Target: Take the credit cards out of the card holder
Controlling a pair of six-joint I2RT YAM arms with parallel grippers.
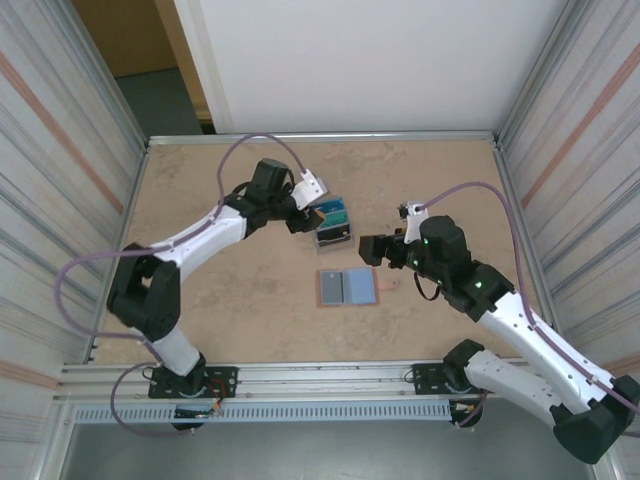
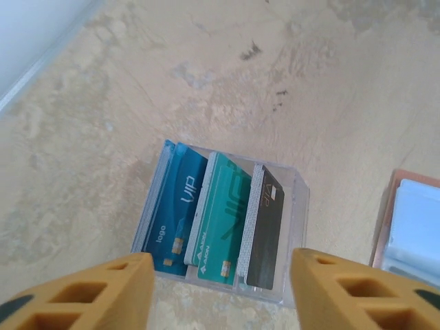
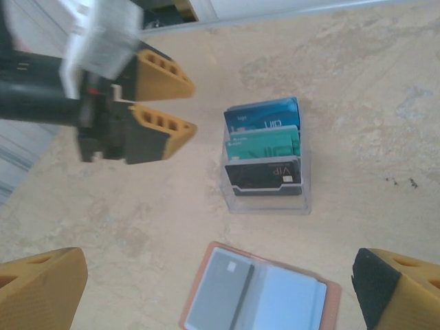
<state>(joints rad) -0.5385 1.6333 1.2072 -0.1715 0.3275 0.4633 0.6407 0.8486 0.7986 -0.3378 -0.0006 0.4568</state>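
Top external view: the card holder lies opened flat mid-table, pockets up for reaching. At its 12 o'clock the credit cards stand upright in a clear stand, slotted apart. Left gripper, at the stand's 9 o'clock, is apart, empty. Right gripper, at the holder's 1 o'clock, gapes empty. A pale card possibly sits inside.

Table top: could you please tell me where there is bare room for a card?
Bare: the far strip behind the clear stand, and the near-left stretch beside the wallet. Crowded: the middle, where stand, wallet, left gripper and right gripper sit close.
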